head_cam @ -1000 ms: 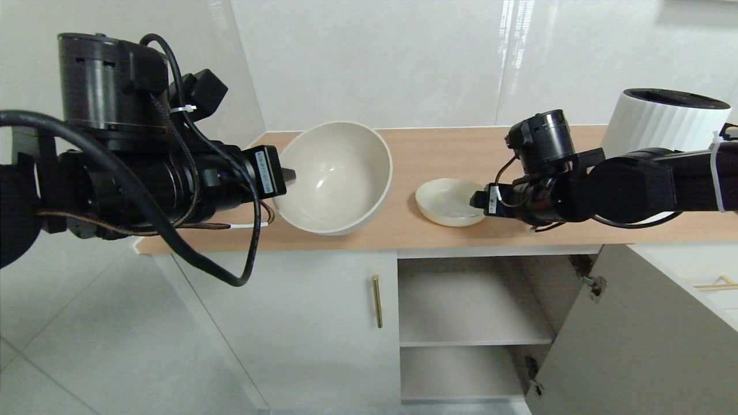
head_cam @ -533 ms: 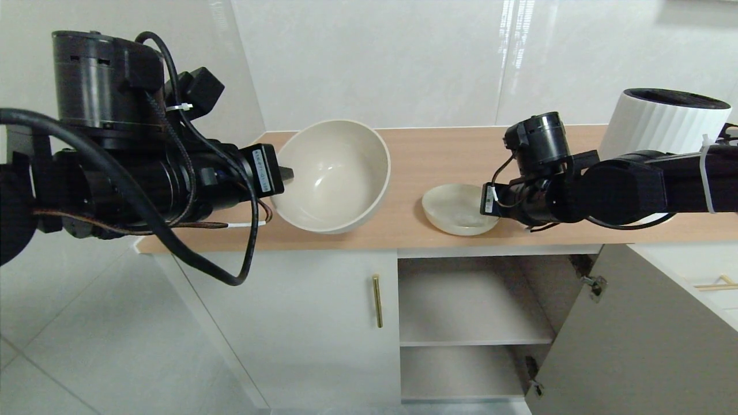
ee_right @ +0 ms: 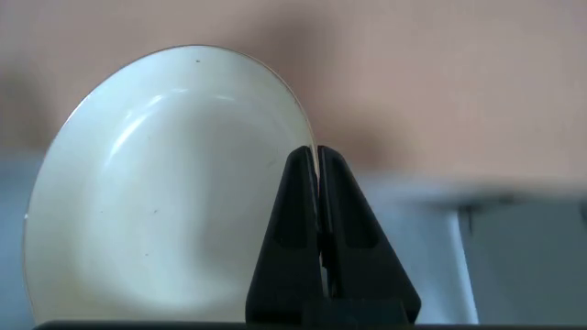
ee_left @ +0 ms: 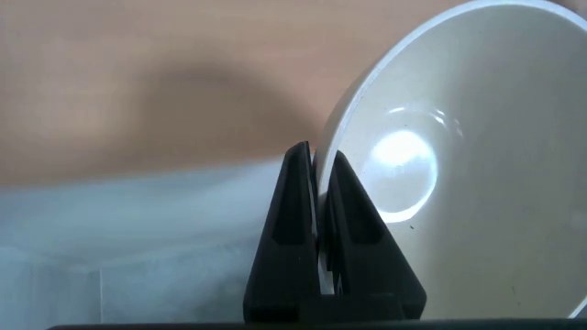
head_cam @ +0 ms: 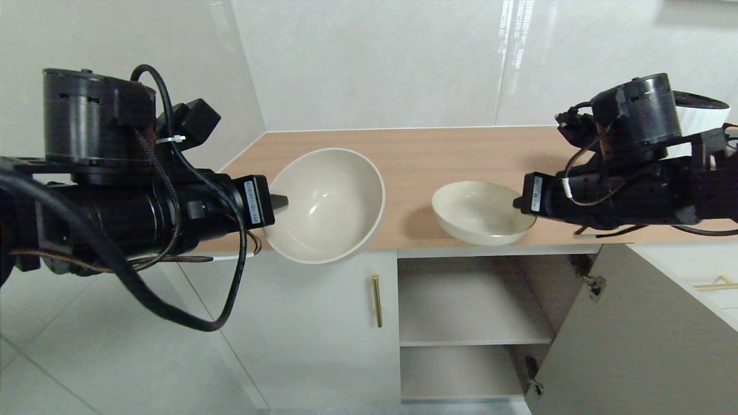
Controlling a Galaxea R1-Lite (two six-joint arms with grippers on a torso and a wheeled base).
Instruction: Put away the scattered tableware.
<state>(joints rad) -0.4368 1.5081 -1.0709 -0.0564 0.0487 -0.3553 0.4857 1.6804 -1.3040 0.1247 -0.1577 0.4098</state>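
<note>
A: Surface and room?
B: Wooden countertop (head_cam: pixel 426 155) against a white wall (head_cam: pixel 375 57), corner at the left. White cabinet below: closed door with brass handle (head_cam: pixel 377 301), right-hand door (head_cam: pixel 622 334) swung open, shelves (head_cam: pixel 473 323) inside. Pale tiled floor (head_cam: pixel 115 357). White ribbed container (head_cam: pixel 706 115) at back right, partly behind the right arm.

A: Tableware?
B: Large bowl (head_cam: pixel 328 202) tilted over the counter's front edge, left of centre, rim pinched in the left gripper (head_cam: pixel 281 202). Small bowl (head_cam: pixel 478 210) well apart to its right, above the open compartment, rim pinched in the right gripper (head_cam: pixel 518 203).

A: Extra from the wrist cameras?
B: Jaw detail, hard to read from the head. Left fingers (ee_left: pixel 295 211) narrow, one on each side of the large bowl's rim. Right fingers (ee_right: pixel 295 211) likewise clamped on the small bowl's rim. Cannot tell whether the small bowl touches the wood.
</note>
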